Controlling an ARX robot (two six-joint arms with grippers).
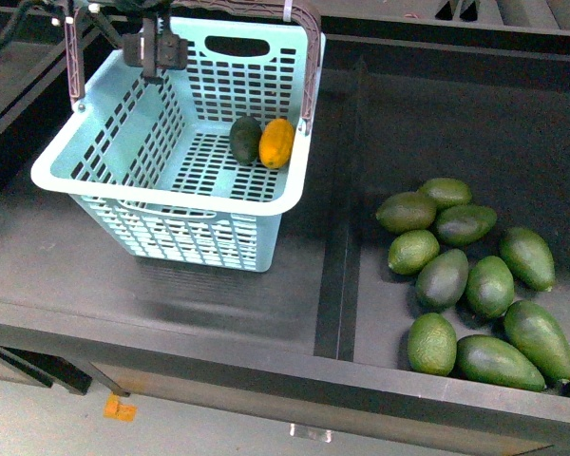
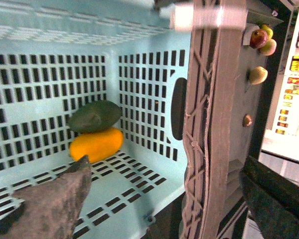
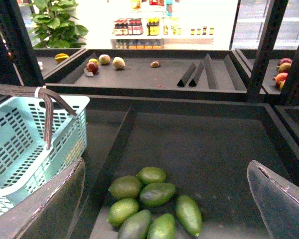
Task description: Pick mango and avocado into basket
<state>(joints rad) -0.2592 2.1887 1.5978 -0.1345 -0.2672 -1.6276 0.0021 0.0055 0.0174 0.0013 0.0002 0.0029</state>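
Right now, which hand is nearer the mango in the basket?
Left. The left hand hangs just above the basket, looking down on the mango beside the avocado. The right hand is over the loose avocados' bin, basket off to one side.

the basket [image 1: 161, 185] handle is cut off by the front view's top edge.

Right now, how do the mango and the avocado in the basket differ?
The mango is bright yellow-orange; the avocado is dull dark green. The mango lies nearer the basket's right wall, the avocado beside it toward the middle. Both are oval, similar in size, touching each other on the basket floor.
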